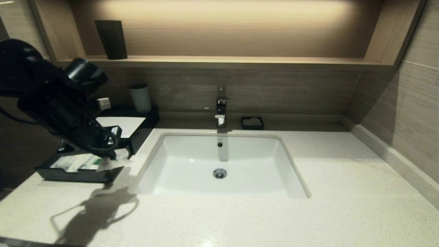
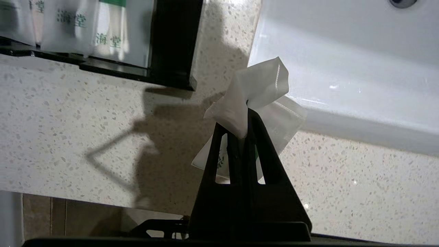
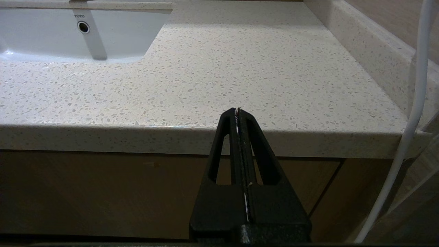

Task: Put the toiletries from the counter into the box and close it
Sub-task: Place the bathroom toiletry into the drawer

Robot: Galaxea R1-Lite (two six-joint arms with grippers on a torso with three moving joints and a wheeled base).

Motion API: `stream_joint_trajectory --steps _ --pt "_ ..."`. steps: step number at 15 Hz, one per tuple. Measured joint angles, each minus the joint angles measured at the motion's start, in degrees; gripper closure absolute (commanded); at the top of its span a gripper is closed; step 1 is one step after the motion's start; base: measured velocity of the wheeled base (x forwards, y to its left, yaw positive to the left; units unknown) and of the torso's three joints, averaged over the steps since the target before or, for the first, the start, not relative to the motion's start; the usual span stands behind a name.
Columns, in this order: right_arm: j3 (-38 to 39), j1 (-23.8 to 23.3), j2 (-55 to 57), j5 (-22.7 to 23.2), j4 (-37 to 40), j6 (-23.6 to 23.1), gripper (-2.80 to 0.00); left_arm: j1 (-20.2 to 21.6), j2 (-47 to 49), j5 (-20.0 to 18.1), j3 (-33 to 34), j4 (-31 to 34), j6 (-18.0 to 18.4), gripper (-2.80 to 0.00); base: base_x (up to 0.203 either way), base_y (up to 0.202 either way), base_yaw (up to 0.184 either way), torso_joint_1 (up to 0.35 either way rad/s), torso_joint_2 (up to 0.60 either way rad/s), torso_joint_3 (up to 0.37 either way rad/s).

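Speckled cream counter (image 1: pixel 343 192), glossy black box (image 1: pixel 144 132), white basin (image 1: pixel 192 164)

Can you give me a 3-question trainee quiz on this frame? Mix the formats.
1. True or false: the left gripper is shut on a packet.
2. Where is the held packet? A) inside the drawer B) in the air beside the drawer's corner, near the basin C) on the shelf
3. Fill in: the right gripper is shut and holds ____, parked off the front edge of the counter.

Key: 1 true. 2 B. 3 nothing.
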Motion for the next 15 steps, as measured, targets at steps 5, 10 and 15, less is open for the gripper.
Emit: stream_joint_trajectory --steps 5,10,15 --pt "0.0 0.0 0.0 0.0 0.0 0.0 0.0 4.9 5.1 0.1 -5.6 -0.2 1.8 0.0 0.0 0.0 0.0 0.0 0.0 0.0" --pt "0.0 0.0 0.0 0.0 0.0 0.0 0.0 8.4 9.8 0.2 -10.1 -0.2 3.0 0.0 0.0 0.0 0.0 0.0 0.0 0.0" --pt "0.0 0.0 0.0 0.0 0.0 0.0 0.0 10.8 12.7 0.2 -11.5 -0.9 4.4 0.0 0.0 0.0 0.0 0.0 0.0 0.0"
